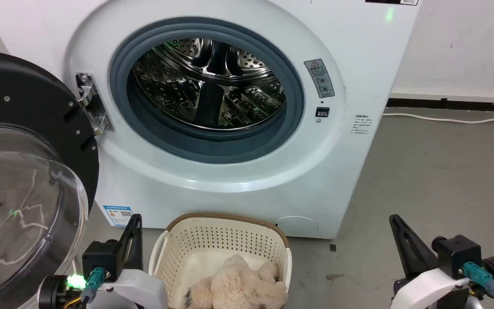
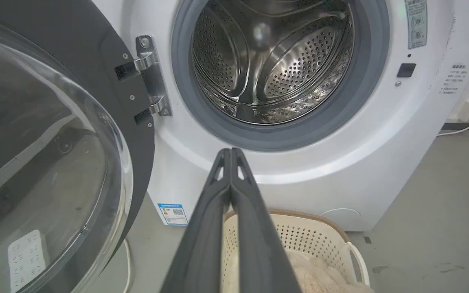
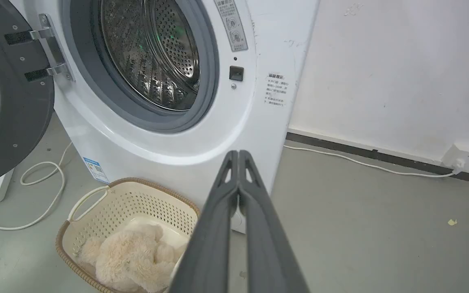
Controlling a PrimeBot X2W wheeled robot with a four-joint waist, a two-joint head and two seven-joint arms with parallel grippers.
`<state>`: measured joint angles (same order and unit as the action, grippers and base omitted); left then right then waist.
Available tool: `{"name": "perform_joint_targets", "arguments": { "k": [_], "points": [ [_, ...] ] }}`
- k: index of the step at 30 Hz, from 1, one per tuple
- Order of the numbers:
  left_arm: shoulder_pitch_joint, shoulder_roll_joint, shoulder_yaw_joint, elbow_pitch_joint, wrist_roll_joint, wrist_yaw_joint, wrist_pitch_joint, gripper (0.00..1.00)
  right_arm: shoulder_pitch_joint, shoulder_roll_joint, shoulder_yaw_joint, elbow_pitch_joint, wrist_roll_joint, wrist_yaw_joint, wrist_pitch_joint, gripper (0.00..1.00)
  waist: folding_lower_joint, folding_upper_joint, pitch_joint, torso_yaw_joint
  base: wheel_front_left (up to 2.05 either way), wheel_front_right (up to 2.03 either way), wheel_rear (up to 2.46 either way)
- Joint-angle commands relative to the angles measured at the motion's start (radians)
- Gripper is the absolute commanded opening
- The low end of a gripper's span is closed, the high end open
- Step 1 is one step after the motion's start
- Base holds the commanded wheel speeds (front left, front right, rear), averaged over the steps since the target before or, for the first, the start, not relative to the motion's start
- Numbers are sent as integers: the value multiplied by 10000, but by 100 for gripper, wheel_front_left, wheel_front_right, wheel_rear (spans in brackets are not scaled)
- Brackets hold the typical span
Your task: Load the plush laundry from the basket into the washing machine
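Both shut, empty: L gripper point(image 2: 231, 151), R gripper point(image 3: 238, 152); plush laundry point(image 3: 128, 256) in basket point(image 3: 136, 203) below jaws. Risk: unopened, they just shove fur.

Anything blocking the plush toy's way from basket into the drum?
Nothing visible. The door hangs open to the left, the drum looks empty, and the plush toy lies uncovered in the basket below it.
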<state>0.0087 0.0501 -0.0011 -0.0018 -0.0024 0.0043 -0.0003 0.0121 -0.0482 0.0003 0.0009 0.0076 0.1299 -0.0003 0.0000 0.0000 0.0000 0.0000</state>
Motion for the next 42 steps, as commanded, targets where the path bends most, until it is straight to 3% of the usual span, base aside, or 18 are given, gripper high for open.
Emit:
{"name": "perform_joint_targets", "arguments": {
  "k": [1, 42],
  "points": [
    [-87, 1, 11, 18, 24, -43, 3, 0, -121, -20, -3, -9, -76, 8, 3, 0, 0, 0, 0, 0, 0, 0, 0],
    [-87, 1, 11, 18, 24, -43, 3, 0, -121, -20, -3, -9, -76, 8, 3, 0, 0, 0, 0, 0, 0, 0, 0]
  ]
}}
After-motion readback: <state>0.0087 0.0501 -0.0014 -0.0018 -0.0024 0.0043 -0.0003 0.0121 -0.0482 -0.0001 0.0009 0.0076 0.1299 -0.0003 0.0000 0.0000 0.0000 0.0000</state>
